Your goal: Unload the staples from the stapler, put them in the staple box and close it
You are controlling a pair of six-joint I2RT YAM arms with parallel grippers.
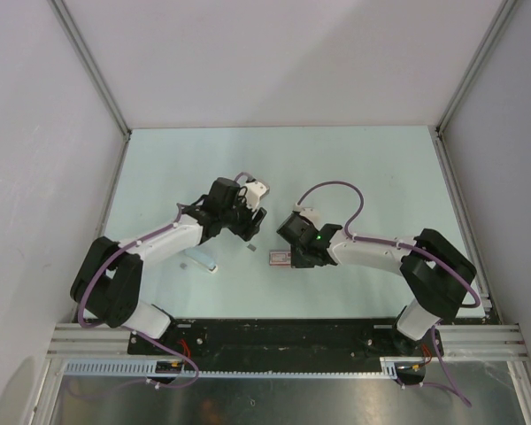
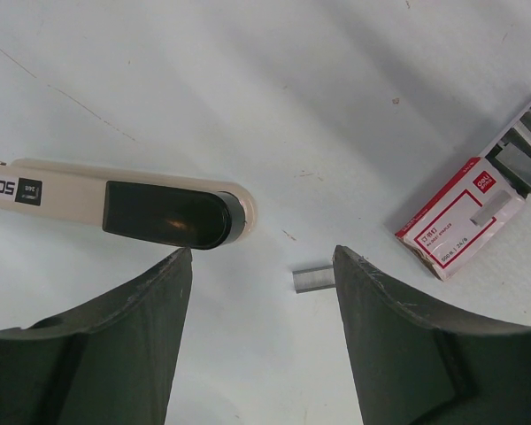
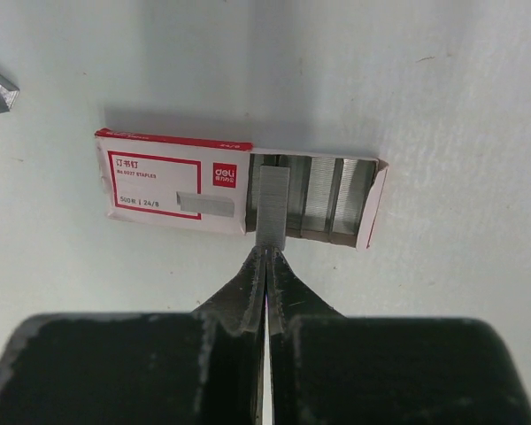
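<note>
The overhead view places the stapler (image 1: 203,264) flat on the table (image 1: 354,168) beside the left arm's forearm, with 1 loose strip of staples (image 1: 250,251) between it and the staple box (image 1: 279,258).

The left wrist view gives more detail. It shows the stapler (image 2: 115,204) closed, cream with a black cap, and the loose strip (image 2: 312,280) lying apart from it, just beside the right-hand finger. The left gripper (image 2: 261,257) hangs above the table, spread wide and holding nothing.

The right wrist view shows the staple box (image 3: 173,181) with its tray slid out. A crosswise strip (image 3: 272,205) lies over the rows inside. The right gripper (image 3: 267,252) is pressed together, its tips at that strip's near end. Whether they pinch it cannot be told.
</note>
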